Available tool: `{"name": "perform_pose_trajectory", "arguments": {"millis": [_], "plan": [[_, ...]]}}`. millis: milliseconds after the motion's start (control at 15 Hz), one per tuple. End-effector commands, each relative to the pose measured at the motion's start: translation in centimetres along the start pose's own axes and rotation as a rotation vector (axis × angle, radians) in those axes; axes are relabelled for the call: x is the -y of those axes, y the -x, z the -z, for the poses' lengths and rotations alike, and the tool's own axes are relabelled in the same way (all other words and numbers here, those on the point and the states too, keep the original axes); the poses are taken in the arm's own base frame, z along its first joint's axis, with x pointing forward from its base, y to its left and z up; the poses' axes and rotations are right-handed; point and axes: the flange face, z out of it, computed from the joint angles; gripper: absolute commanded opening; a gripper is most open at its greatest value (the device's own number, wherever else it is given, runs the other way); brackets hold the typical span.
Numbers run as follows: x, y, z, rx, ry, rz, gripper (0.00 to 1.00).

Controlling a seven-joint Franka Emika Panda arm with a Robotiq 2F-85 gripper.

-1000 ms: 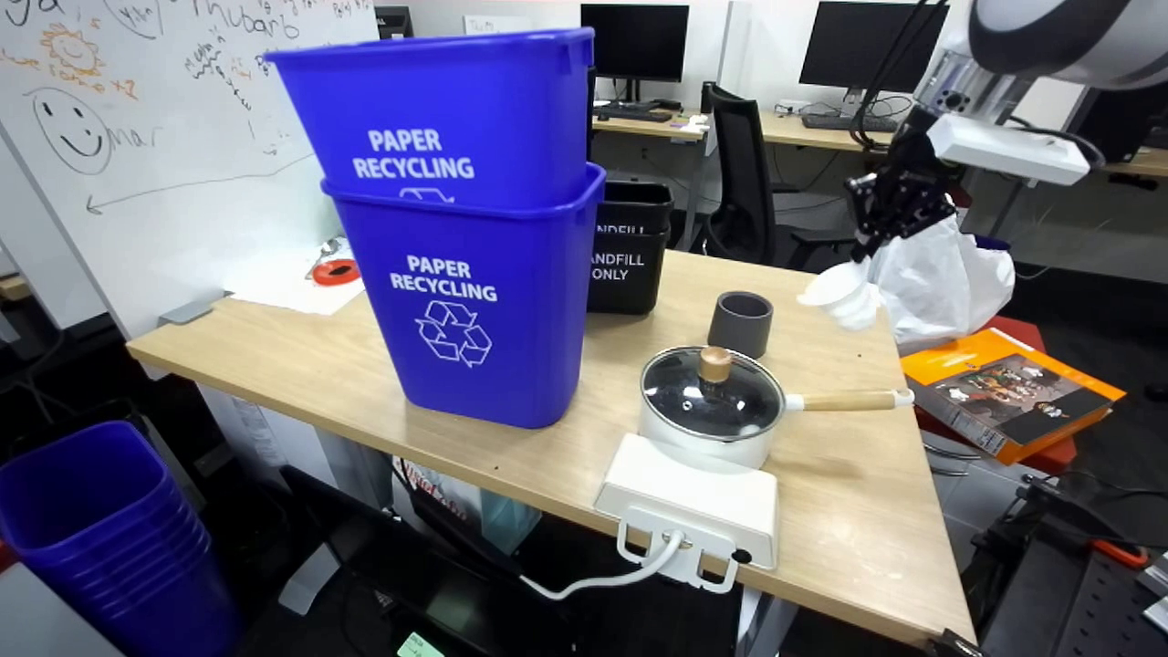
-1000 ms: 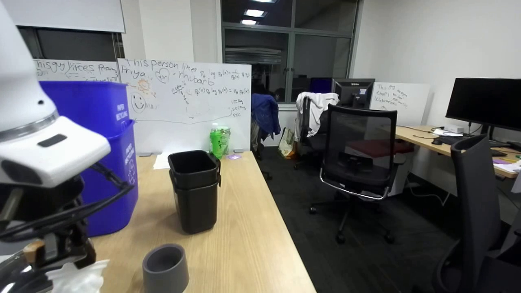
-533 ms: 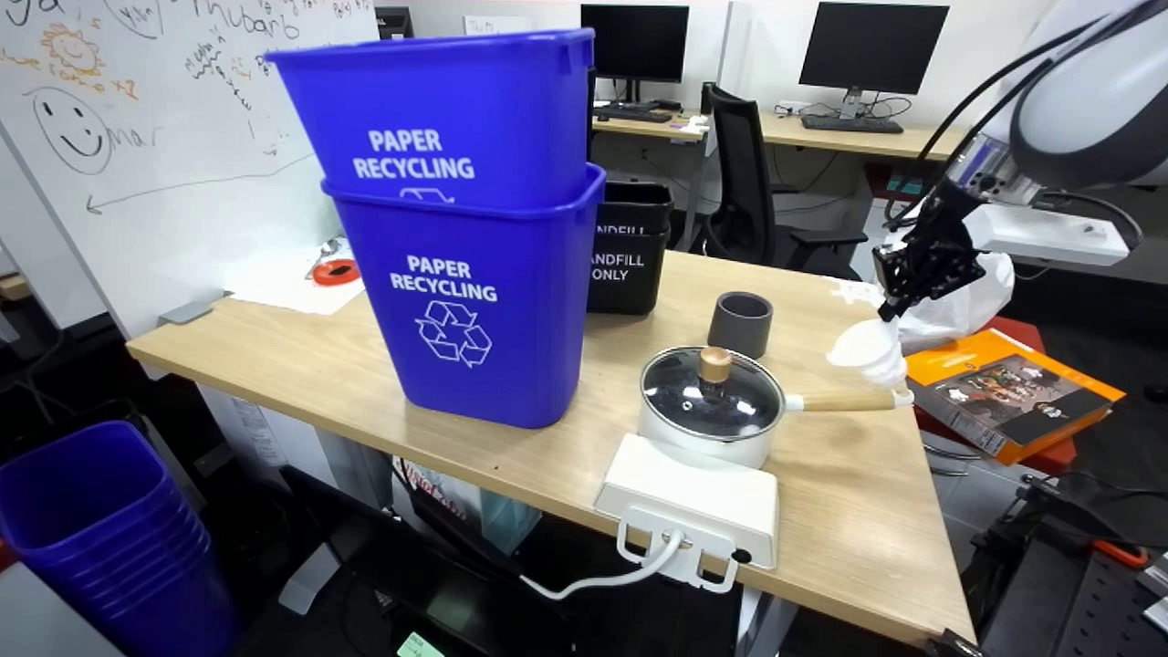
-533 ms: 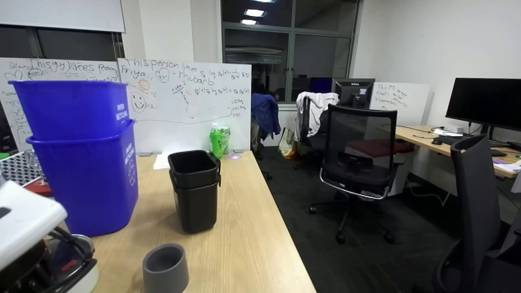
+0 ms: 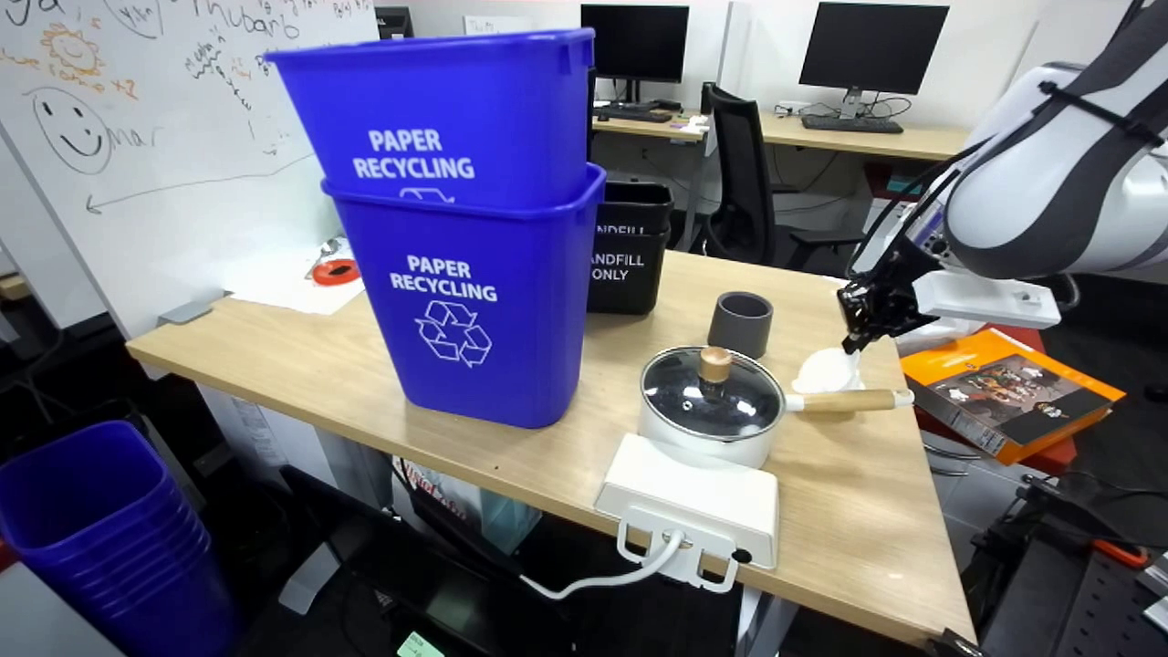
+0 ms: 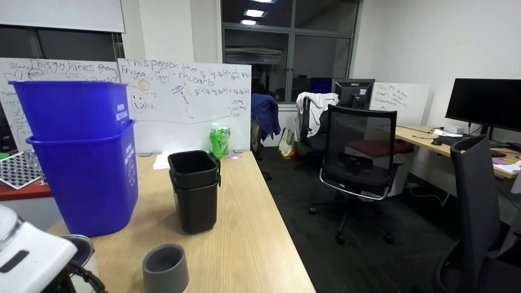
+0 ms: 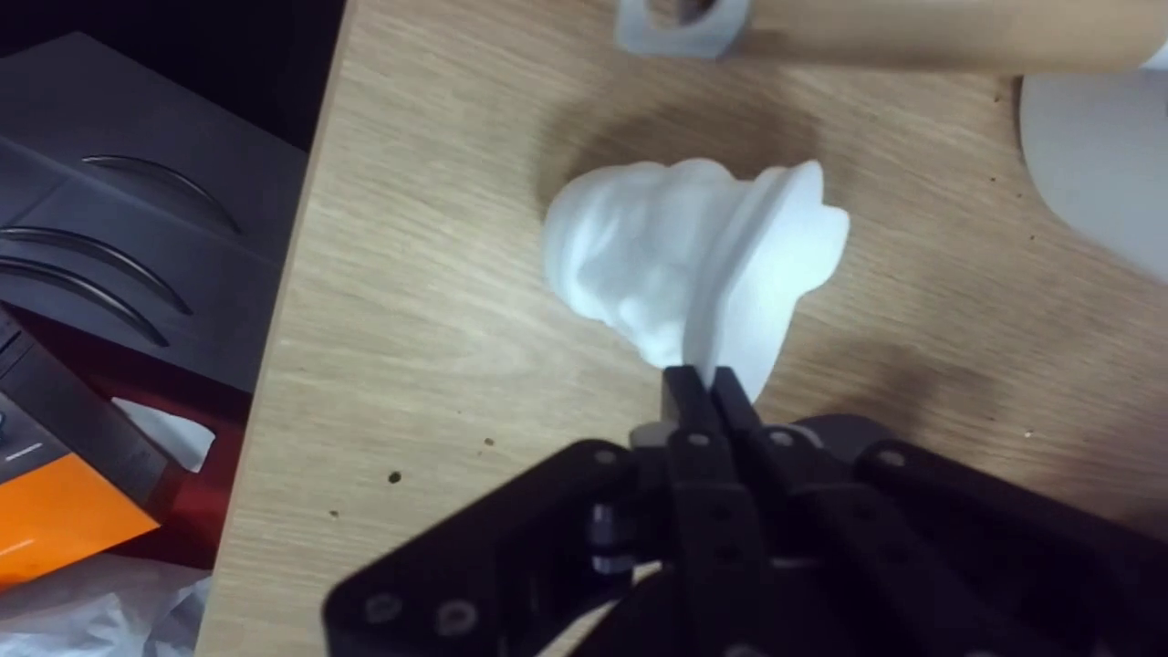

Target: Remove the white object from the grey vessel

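The white object (image 5: 827, 370) has a wide flared rim and a lumpy body. My gripper (image 5: 851, 348) is shut on its rim; in the wrist view the fingertips (image 7: 704, 379) pinch the rim of the white object (image 7: 639, 255), which lies sideways over the table. I cannot tell whether it touches the wood. The pot's handle partly covers it in an exterior view. The grey vessel (image 5: 740, 330) stands upright on the table, apart from the gripper, and shows in an exterior view (image 6: 166, 280) with nothing visible inside. There the gripper and white object are out of view.
A white pot (image 5: 707, 449) with a glass lid and wooden handle (image 5: 849, 401) stands beside the white object. A white box (image 5: 689, 488) sits in front. Blue bins (image 5: 493, 319) and black bins (image 5: 630, 265) stand on the table. An orange box (image 5: 1013, 388) lies beyond the edge.
My gripper has carried the white object lower, first away from the vessel, then back toward the pot's handle. The white object has left view in an exterior view. The grey vessel has not moved.
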Motion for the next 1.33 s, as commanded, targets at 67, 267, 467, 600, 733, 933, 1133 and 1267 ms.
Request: {"name": "perform_pose_trajectory", "arguments": {"millis": [67, 267, 467, 600, 733, 933, 1133, 1267], "plan": [[2.5, 1.2, -1.1, -0.017, -0.028, 0.021, 0.12], [3.8, 1.3, -1.2, -0.014, -0.046, 0.044, 0.41], [3.2, 0.5, -1.0, -0.023, -0.046, 0.046, 0.64], [3.1, -0.4, -0.5, -0.023, -0.051, 0.037, 0.77], [3.0, -0.1, -0.5, -0.029, -0.047, 0.026, 0.67], [3.2, -0.2, -0.5, -0.030, -0.050, 0.029, 0.78], [3.2, -0.2, -0.5, -0.030, -0.050, 0.029, 0.78], [3.2, -0.2, -0.5, -0.030, -0.050, 0.029, 0.78]]}}
